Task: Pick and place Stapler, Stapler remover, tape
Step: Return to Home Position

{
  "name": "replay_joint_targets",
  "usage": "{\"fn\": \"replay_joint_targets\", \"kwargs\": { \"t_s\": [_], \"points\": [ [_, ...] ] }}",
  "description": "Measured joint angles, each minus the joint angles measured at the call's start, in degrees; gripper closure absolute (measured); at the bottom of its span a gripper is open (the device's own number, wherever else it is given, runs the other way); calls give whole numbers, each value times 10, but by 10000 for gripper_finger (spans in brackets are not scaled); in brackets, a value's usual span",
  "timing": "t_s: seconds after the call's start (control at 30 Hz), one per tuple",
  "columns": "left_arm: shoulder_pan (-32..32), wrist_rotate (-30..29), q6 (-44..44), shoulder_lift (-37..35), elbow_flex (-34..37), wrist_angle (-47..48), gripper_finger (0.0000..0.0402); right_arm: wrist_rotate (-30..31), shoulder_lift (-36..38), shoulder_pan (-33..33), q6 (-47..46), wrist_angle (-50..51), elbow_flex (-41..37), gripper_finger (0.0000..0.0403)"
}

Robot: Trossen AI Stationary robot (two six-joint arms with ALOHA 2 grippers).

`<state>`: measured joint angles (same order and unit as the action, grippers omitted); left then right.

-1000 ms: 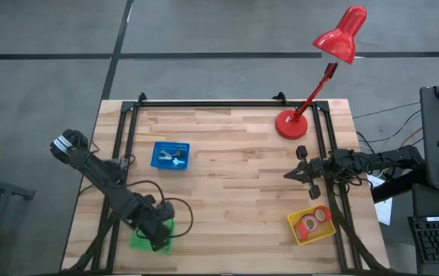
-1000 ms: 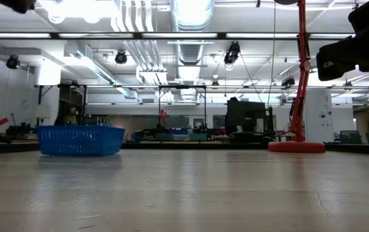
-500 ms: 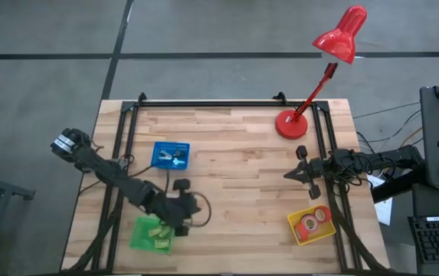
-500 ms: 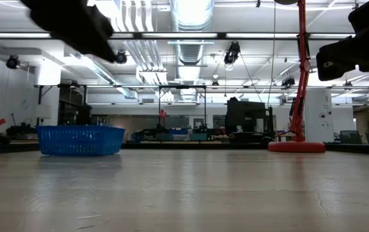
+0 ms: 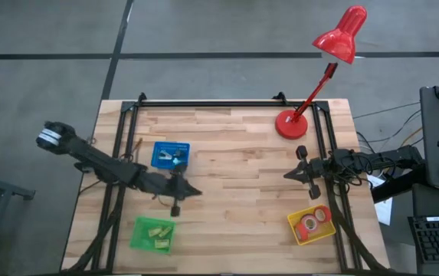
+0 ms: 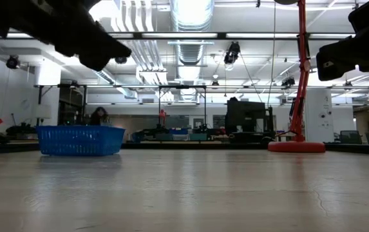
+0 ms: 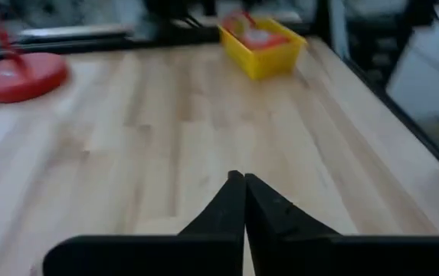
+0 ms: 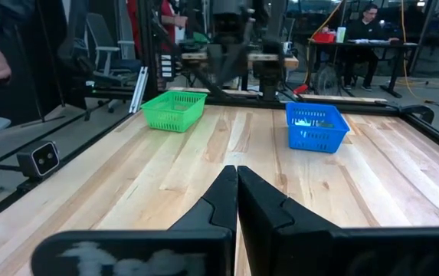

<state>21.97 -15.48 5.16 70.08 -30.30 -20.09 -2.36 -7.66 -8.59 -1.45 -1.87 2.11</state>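
My left gripper (image 5: 197, 193) hovers shut and empty over the table's left middle, pointing toward the right edge; its fingertips meet in the left wrist view (image 7: 238, 179). Just toward the far edge from it stands a blue basket (image 5: 171, 155) with small pale items. Toward the near edge stands a green basket (image 5: 152, 234) with yellow-green items. Red tape rolls (image 5: 311, 223) lie in a yellow basket (image 5: 294, 228) at the near right. My right gripper (image 5: 286, 175) waits shut at the right side, pointing left, its tips together (image 8: 236, 170). Which items are the stapler or the stapler remover I cannot tell.
A red desk lamp stands on its round base (image 5: 290, 124) at the far right, its head leaning out beyond the table's far edge. Black frame rails run along the far, left and right edges. Bare wood lies between the two grippers.
My left gripper has left the spot over the green basket, swung toward the table's right edge and then toward the far edge, and turned until it points right. The green basket and its contents now show uncovered.
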Motion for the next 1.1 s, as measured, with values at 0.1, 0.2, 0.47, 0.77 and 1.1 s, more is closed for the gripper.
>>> {"fn": "replay_joint_targets", "kwargs": {
  "t_s": [0.1, 0.2, 0.47, 0.77, 1.1],
  "points": [
    [-14, -33, 6, -57, 57, -58, 396, 0, 0, 0, 0, 0, 0, 394],
    [-15, -82, -34, -127, 100, -58, 384, 0, 0, 0, 0, 0, 0, 394],
    [-15, -167, -94, -286, 186, -59, 361, 0, 0, 0, 0, 0, 0, 394],
    [-15, -158, -92, -394, 267, -65, 365, 0, 0, 0, 0, -5, 0, 394],
    [-15, -52, -104, -518, 297, -91, 362, -6, 5, 0, -29, -105, 0, 394]
  ]
}}
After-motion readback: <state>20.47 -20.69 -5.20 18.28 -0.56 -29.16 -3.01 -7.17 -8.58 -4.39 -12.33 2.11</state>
